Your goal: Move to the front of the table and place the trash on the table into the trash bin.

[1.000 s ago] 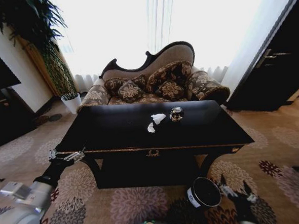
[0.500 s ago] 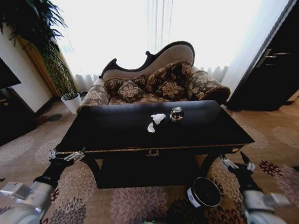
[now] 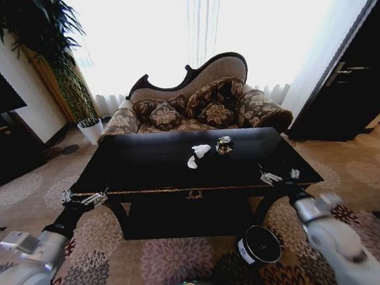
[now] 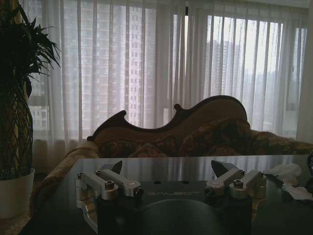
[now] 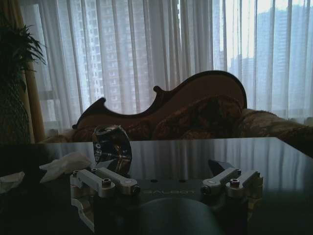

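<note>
Room: curtained window, patterned sofa (image 3: 194, 107), floral carpet.

Counter (image 3: 146, 164): glossy black, long axis running across the robot's front; robot parked facing its front edge, so the drive-up step looks complete and the pickup step is in hand.

Trash bin (image 3: 259, 245): upright on the carpet below the counter's right front corner, mouth up.

Right pincer (image 3: 277, 175): over the counter's right front edge, jaws spread, empty.

Left pincer (image 3: 84, 199): at the left front corner, released (idle).

Trash: dark shiny round item (image 3: 224, 145), two white paper scraps (image 3: 201, 150) just beside it, mid-counter; no clear long axis. Next move calls for a forward reach.
</note>
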